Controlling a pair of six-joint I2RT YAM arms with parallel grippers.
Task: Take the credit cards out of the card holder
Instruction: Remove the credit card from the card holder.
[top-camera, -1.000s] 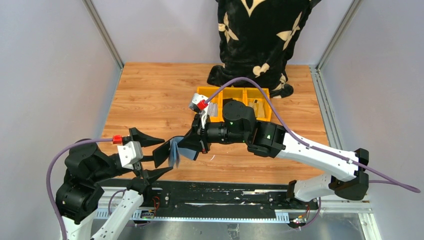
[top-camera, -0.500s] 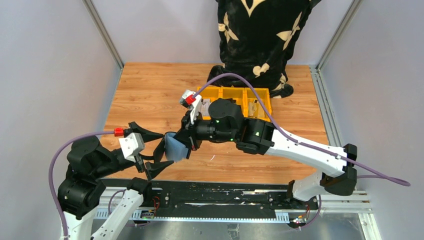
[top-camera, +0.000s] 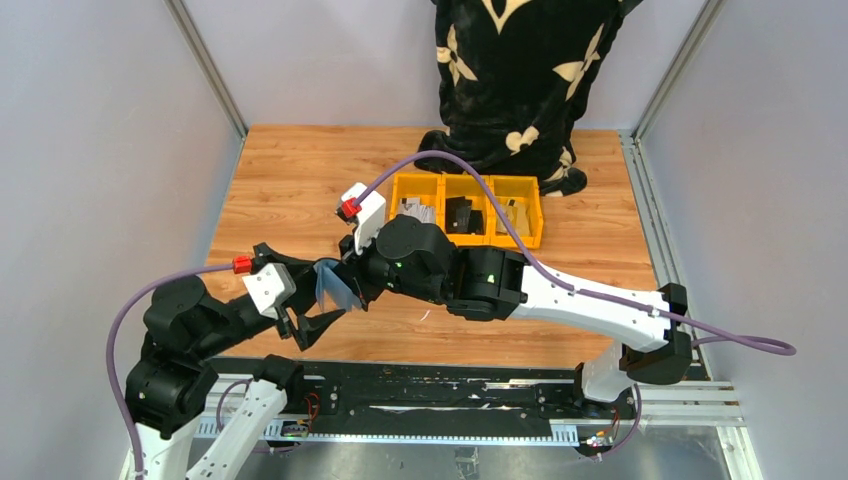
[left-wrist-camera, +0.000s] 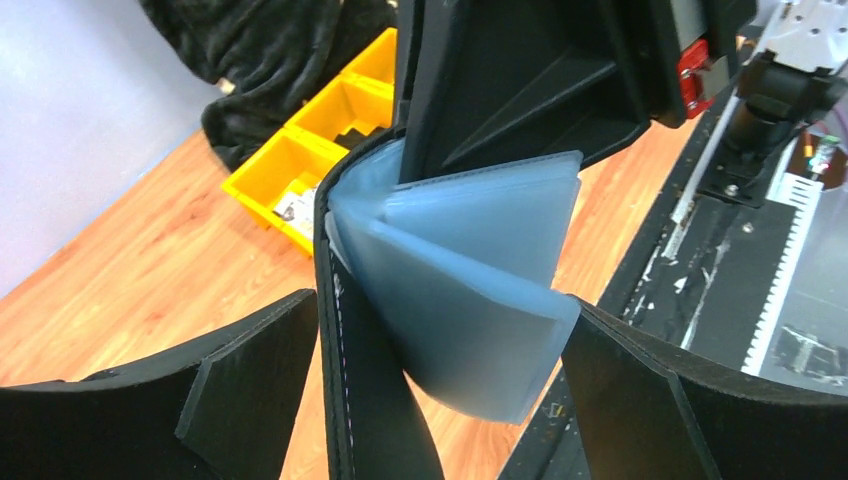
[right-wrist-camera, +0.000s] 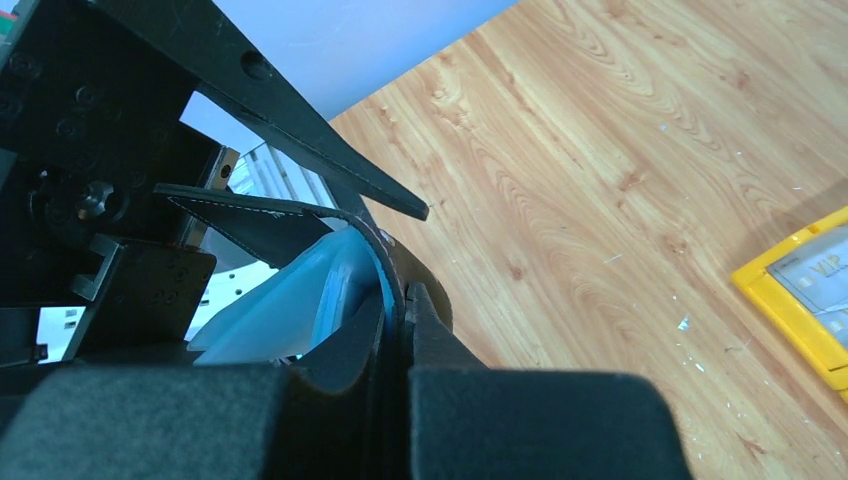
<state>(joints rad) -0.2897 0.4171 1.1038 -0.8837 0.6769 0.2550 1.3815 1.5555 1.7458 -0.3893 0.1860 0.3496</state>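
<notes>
Looks like a robotics lab test cell rather than a home or shop. Closed in by plain grey wall panels (top-camera: 100, 150) on aluminium frame posts (top-camera: 205, 65), with a wood-grain worktop (top-camera: 290, 190) inside. Holds two white-and-black robot arms (top-camera: 570, 295) bolted to a black mounting rail (top-camera: 450, 385) and trailing purple cables (top-camera: 440, 154), plus yellow parts bins (top-camera: 520, 240) and a draped patterned black cloth (top-camera: 520, 70) at the far side
</notes>
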